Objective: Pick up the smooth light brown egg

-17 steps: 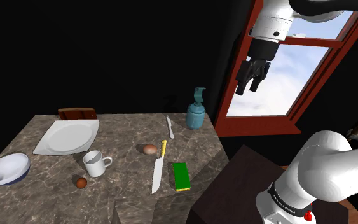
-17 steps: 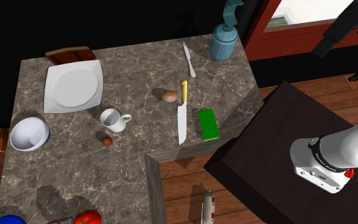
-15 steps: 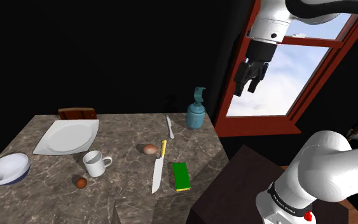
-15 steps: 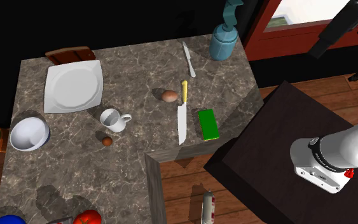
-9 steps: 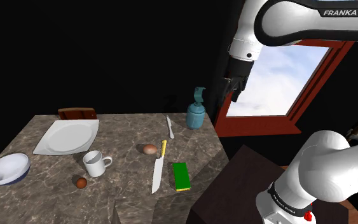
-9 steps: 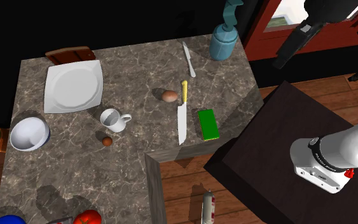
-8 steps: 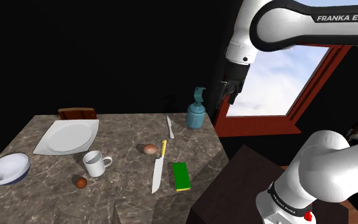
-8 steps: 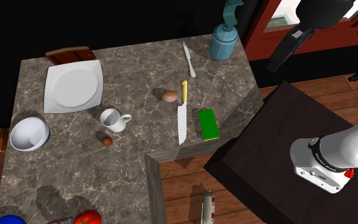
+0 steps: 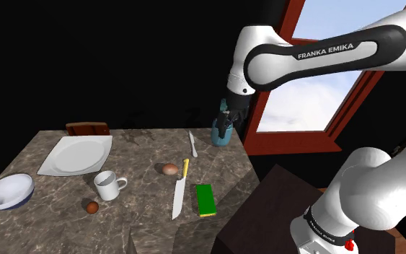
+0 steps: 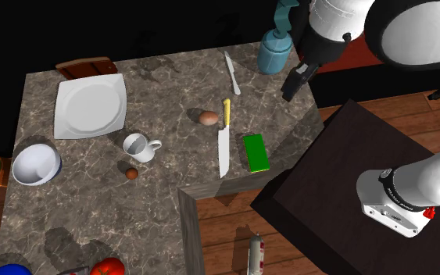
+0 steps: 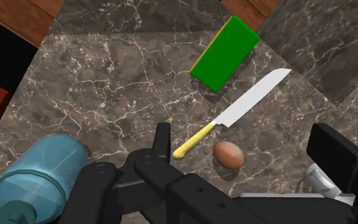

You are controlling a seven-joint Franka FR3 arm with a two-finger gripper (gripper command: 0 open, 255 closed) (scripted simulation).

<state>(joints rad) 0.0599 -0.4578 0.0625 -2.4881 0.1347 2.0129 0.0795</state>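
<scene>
The gripper (image 9: pixel 225 130), spread wide and empty, hangs high beyond the knife (image 9: pixel 178 196) handle's end; the egg (image 9: pixel 169 169) lies lower, just beside that handle.

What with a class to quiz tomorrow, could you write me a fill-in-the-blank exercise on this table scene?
1. The light brown egg lies right beside the ____ handle of the knife.
2. The green sponge lies alongside the knife's ____.
3. The claw, open near the blue dispenser, holds ____.

Missing words: yellow; blade; nothing.
</scene>
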